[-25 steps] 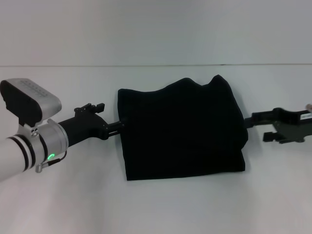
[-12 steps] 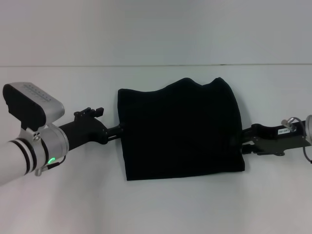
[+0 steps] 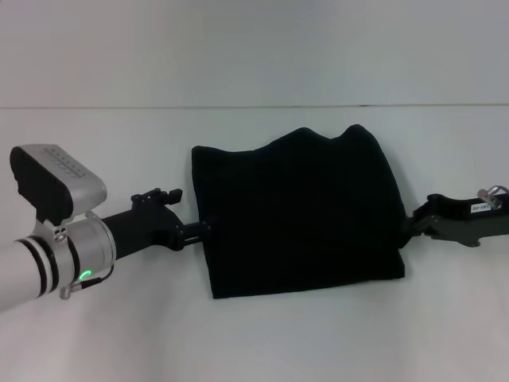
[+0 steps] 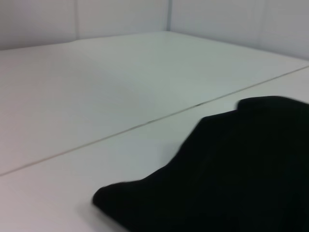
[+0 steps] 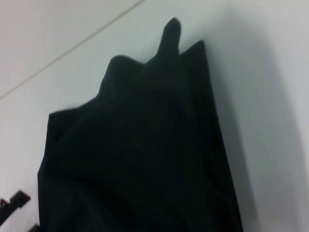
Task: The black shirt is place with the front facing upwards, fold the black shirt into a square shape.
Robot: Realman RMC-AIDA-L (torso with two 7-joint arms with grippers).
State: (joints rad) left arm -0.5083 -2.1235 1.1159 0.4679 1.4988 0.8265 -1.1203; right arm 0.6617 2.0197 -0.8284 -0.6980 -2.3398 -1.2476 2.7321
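The black shirt (image 3: pixel 294 215) lies folded into a rough, bulky rectangle in the middle of the white table, its far edge wavy and raised. No lettering or label shows on it. My left gripper (image 3: pixel 205 231) is low at the shirt's left edge, its tip against the cloth. Over at the right edge, near the front corner, my right gripper (image 3: pixel 407 229) reaches in. The left wrist view holds one corner of the shirt (image 4: pixel 231 179) on the table. In the right wrist view the shirt (image 5: pixel 135 159) is seen from the side, with creased layers.
The white table (image 3: pixel 254 334) spreads all around the shirt. A thin seam line (image 3: pixel 119 107) crosses it behind the garment. Part of the left arm's gripper (image 5: pixel 14 202) shows at the edge of the right wrist view.
My left gripper has slid forward along the shirt's left edge. The right gripper dipped toward the front right corner, then drew back slightly. The shirt's front edge shifted a little rightward.
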